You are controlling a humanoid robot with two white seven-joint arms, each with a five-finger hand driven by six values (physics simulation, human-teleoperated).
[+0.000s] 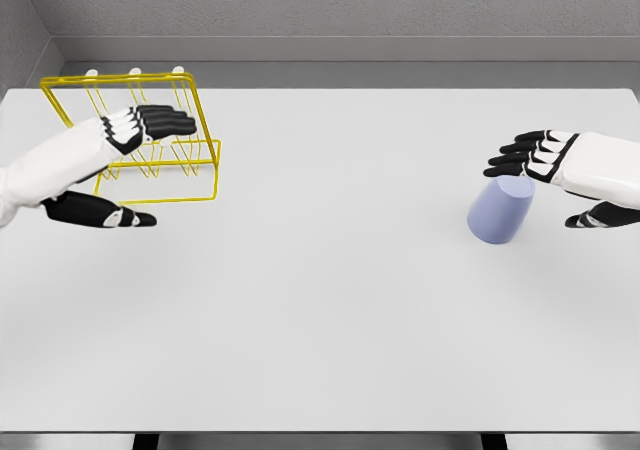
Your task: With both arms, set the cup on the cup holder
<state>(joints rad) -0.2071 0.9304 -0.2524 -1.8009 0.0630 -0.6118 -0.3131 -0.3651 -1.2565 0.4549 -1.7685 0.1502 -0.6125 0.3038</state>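
Cup (500, 211) stands upside down on the table (320, 320), well right of the yellow wire cup holder (150, 140), with the right hand (560, 165) spread-fingered just over it, apparently ready to grasp, while the left hand (110, 155), also spread-fingered, hovers at the holder, perhaps to steady it.

The right robot hand (565, 175) spreads over the upside-down cup (499, 211); the left robot hand (110, 160) hovers beside the cup holder (190, 160).

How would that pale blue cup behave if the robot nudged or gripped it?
The cup stands flat on its rim, upside down, so a nudge would probably slide it across the smooth table. Its sides look plain, tapered and handle-less, so the right hand might slip. It seems rigid.
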